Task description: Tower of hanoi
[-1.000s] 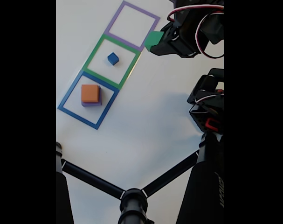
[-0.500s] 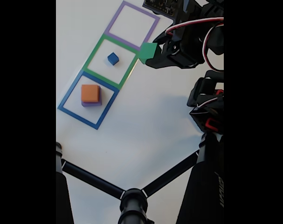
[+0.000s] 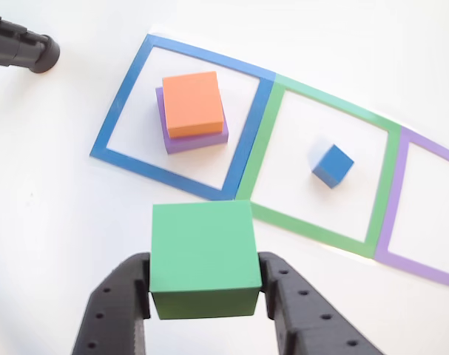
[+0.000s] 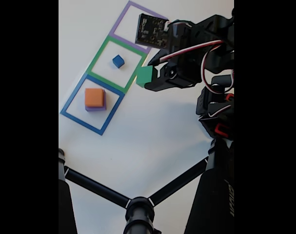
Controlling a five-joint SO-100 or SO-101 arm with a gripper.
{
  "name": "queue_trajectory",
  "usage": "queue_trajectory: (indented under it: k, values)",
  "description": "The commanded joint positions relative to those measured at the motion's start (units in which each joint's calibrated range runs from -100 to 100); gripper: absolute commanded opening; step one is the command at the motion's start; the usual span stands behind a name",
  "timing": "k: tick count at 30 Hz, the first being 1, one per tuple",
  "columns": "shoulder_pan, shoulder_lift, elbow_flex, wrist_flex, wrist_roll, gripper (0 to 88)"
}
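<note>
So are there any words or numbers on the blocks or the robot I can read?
None on the green block, orange block, blue cube or the square outlines.
White lettering on the black post at lower right of the fixed view: too blurred and sideways to read.

Arm reaching in from the right in the fixed view, tool (image 4: 147,78) clamped on a load

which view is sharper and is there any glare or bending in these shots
The other view is sharper: the green block in the gripper is crisp, but the flat square outlines curve from lens distortion. The fixed view is softer, with black bars at both sides; the white table looks bright and washed out.
</note>
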Motion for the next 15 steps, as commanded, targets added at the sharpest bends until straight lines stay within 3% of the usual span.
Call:
queue_trajectory:
  k: [1, 15]
  values:
    - [-0.08, -1.45, 16.61, -22.09, 0.36, 5.9]
    - [-4.58, 6.06, 51.52, -79.49, 0.36, 5.6]
